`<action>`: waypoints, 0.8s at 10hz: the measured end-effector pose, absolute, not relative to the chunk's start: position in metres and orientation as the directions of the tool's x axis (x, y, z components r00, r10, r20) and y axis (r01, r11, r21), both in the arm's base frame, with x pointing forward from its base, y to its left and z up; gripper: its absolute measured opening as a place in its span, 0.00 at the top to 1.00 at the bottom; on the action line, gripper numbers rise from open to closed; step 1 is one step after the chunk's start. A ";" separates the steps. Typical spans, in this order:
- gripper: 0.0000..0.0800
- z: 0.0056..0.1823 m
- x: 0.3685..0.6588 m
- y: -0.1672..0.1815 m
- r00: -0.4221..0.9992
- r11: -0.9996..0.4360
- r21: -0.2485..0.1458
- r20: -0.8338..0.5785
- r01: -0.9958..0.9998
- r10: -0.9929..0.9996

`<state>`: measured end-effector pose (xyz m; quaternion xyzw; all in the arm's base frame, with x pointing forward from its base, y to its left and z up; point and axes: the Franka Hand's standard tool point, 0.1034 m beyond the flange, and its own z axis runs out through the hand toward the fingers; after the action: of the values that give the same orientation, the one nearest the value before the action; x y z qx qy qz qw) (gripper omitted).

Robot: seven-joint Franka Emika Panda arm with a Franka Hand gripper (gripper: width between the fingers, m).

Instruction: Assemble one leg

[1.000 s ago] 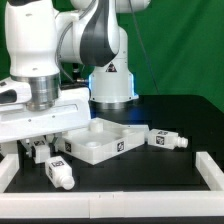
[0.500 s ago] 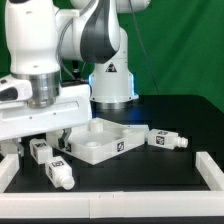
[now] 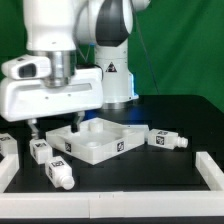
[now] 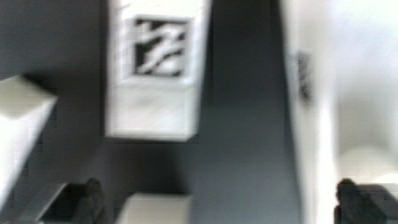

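Leg (image 3: 40, 151) lies loose — just below wide-spread hand (image 3: 53, 127), untouched

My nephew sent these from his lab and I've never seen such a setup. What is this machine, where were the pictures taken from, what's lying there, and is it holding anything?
The white machine is a robot arm with a two-finger gripper at its end. One picture comes from a camera off the arm; the other from a camera on its wrist, looking past the dark fingertips. On the black table lie a large white square panel and short white pegs with black-and-white tags: furniture legs. The nearest leg lies in front, a second leg just behind it, a third leg on the exterior view's right. The wrist view shows one leg up close. Those fingertips stand wide apart with nothing between them: the gripper is open and holds nothing.
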<state>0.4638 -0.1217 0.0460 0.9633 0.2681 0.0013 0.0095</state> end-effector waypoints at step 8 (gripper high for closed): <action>0.19 0.025 0.452 -0.104 0.781 -0.781 0.018 -0.009 0.625 0.624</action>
<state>0.4523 -0.1038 0.0247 0.9436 0.3309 -0.0014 0.0103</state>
